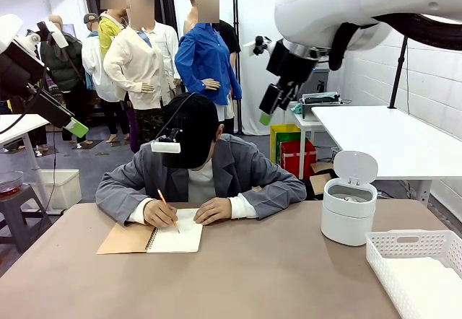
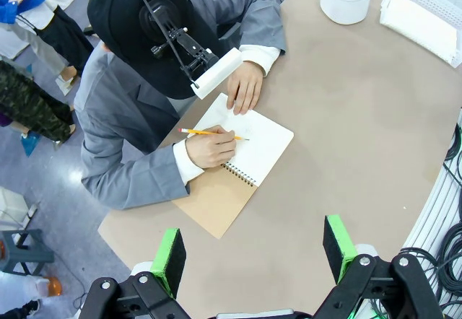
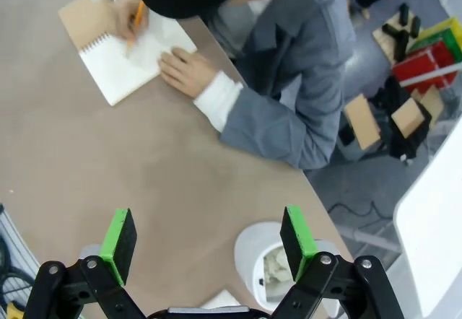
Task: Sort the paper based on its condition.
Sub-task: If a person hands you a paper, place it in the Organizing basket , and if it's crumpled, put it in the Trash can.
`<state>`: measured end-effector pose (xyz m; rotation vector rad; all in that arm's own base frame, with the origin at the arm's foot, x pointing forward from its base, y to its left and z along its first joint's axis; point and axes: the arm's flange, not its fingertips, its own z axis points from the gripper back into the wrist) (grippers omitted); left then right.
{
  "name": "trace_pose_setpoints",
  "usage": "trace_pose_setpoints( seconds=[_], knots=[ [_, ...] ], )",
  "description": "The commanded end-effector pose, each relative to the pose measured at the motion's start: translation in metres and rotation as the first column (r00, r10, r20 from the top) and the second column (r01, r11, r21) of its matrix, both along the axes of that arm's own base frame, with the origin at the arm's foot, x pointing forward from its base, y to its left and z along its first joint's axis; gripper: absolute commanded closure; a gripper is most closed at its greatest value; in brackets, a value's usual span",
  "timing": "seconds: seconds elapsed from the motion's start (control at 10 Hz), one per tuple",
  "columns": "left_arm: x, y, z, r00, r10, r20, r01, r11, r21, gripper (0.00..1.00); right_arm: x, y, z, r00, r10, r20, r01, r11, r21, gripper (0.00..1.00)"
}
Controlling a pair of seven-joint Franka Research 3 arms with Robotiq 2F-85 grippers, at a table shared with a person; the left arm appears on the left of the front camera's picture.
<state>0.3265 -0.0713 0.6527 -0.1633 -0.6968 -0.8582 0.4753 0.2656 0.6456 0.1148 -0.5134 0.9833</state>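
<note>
Across the table a person writes with a pencil (image 1: 168,209) in a spiral notebook (image 1: 155,237). Smooth white paper (image 2: 419,23) lies flat in the white mesh basket (image 1: 383,250) at the table's right. A small round white bin (image 1: 348,214) stands with its lid up, and a crumpled white wad of paper (image 3: 276,265) shows inside it. My left gripper (image 2: 254,250) hangs open high over the table's near left, holding nothing. High above the bin side, my right gripper (image 3: 208,239) is open too, nothing between its pads. Both are also in the front view, left gripper (image 1: 72,125) and right gripper (image 1: 268,110).
The person's arms (image 1: 238,207) and notebook take up the far middle of the brown table (image 1: 238,276). Bin and basket stand along its right side. A second white table (image 1: 390,135) stands behind at right.
</note>
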Motion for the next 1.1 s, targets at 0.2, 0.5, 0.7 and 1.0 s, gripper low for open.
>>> trace_pose_setpoints(
  seconds=[0.2,0.5,0.7,1.0],
  knots=[
    [0.0,0.001,0.0,1.0,0.001,0.0,-0.001,1.0,-0.005,0.0,-0.009,0.037,0.02,1.0,-0.011,-0.001,0.011,0.998,0.068,0.0],
    [0.0,0.001,0.0,1.0,0.001,0.0,-0.001,1.0,-0.005,0.0,-0.009,0.049,0.032,0.998,-0.049,0.026,0.046,0.995,0.091,0.0],
    [0.0,0.001,0.0,1.0,0.001,0.0,-0.001,1.0,-0.005,0.0,-0.011,0.051,0.04,0.997,-0.055,0.057,0.048,0.992,0.119,0.0],
    [0.0,0.001,0.0,1.0,0.001,0.0,-0.001,1.0,-0.005,0.0,-0.016,0.056,0.046,0.997,-0.061,0.054,0.053,0.987,0.149,0.0]
  ],
)
